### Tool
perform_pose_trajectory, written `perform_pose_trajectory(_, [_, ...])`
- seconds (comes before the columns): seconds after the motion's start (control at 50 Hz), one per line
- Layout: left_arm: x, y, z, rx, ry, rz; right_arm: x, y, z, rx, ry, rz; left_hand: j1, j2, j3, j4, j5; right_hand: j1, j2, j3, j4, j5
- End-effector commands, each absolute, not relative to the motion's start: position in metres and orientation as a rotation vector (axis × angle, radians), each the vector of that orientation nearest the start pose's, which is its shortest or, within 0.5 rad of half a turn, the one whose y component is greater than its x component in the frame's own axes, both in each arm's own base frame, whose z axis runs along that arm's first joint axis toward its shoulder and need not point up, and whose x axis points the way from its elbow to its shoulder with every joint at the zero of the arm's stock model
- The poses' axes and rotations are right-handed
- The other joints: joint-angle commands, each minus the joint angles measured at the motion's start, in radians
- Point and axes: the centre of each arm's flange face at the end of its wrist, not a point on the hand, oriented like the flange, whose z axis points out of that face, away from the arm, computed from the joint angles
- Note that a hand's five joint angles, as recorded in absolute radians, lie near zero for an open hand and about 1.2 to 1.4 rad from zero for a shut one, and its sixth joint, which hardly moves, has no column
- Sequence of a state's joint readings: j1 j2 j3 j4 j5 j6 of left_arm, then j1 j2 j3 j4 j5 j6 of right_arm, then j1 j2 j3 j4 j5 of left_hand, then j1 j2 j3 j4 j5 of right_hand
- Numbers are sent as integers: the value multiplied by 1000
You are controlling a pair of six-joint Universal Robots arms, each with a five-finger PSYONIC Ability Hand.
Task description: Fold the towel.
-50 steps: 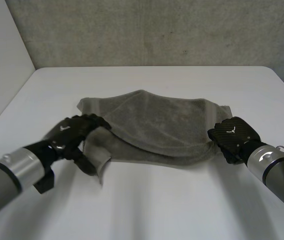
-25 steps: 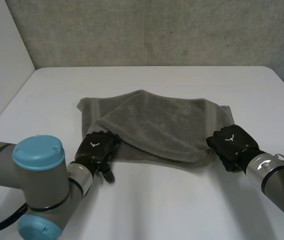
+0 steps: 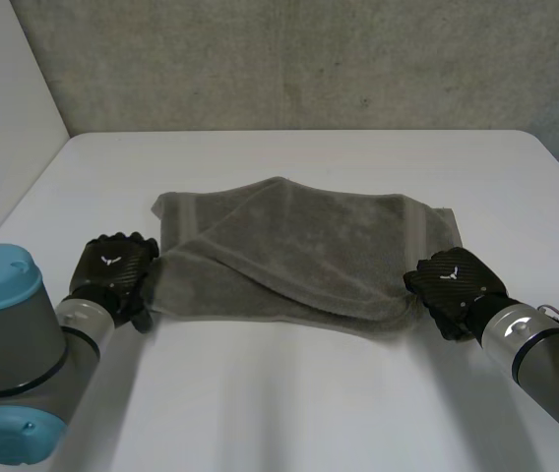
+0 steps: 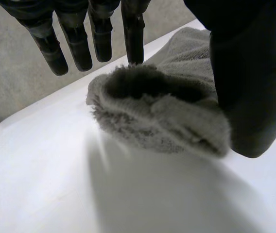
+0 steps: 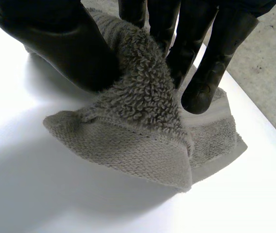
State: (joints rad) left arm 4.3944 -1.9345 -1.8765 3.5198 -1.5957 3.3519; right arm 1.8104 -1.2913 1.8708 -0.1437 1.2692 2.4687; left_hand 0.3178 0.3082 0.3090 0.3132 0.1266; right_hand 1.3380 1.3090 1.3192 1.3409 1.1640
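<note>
In the middle of the frame, on the white desk (image 3: 289,403), we see the grey towel (image 3: 309,241) lying partly folded. Its top layer is rumpled, and a slanting crease runs from the left side down toward the lower right.

At the centre left, the left robot hand (image 3: 112,273) sits at the towel's near left corner, its back turned up toward the camera. The left arm (image 3: 9,334) rises from the lower left corner of the frame, and its light-blue cap looms large there. In the left wrist view we find that corner bunched between the thumb (image 4: 245,87) and the fingers (image 4: 133,29). The fingers reach out nearly straight, one fingertip touches the bunch, and the thumb presses its other side, so the robot hand is pinching the towel.

At the centre right, the right robot hand (image 3: 452,280) grips the near right corner, back up. The right arm (image 3: 545,344) enters from the lower right corner. In the right wrist view, thumb and curled fingers clamp a thick fold of towel, and a hemmed corner juts out past the fingertips.

The two robot hands are well apart, with the towel's near edge running between them.
</note>
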Motion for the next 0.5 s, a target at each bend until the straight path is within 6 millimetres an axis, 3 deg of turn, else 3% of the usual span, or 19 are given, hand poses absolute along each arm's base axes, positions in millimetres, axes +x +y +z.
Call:
perform_pose_trajectory(0.02, [-217,-260,132,678,2521,-1883,222,-243,155,-1372,2230,-1704,147,157,156,152,164,58,87,77,55,58])
perform_pose_trajectory(0.1, [-221,-257,129,729,2549,-1891,222,-243,155,-1372,2232,-1705,470,480,479,475,487,58,87,77,55,58])
perform_pose_trajectory(0.16, [-222,-256,130,747,2557,-1899,222,-243,154,-1371,2235,-1703,477,487,486,482,494,58,87,77,55,58])
perform_pose_trajectory(0.26, [-219,-260,132,743,2554,-1912,222,-243,153,-1372,2239,-1698,362,372,371,367,379,58,87,77,55,58])
perform_pose_trajectory(0.3, [-216,-263,138,722,2537,-1931,222,-242,154,-1374,2236,-1699,213,223,222,218,230,58,87,77,55,58])
perform_pose_trajectory(0.5, [-211,-264,160,689,2483,-2014,221,-243,153,-1372,2240,-1696,125,135,134,129,142,58,87,77,55,58])
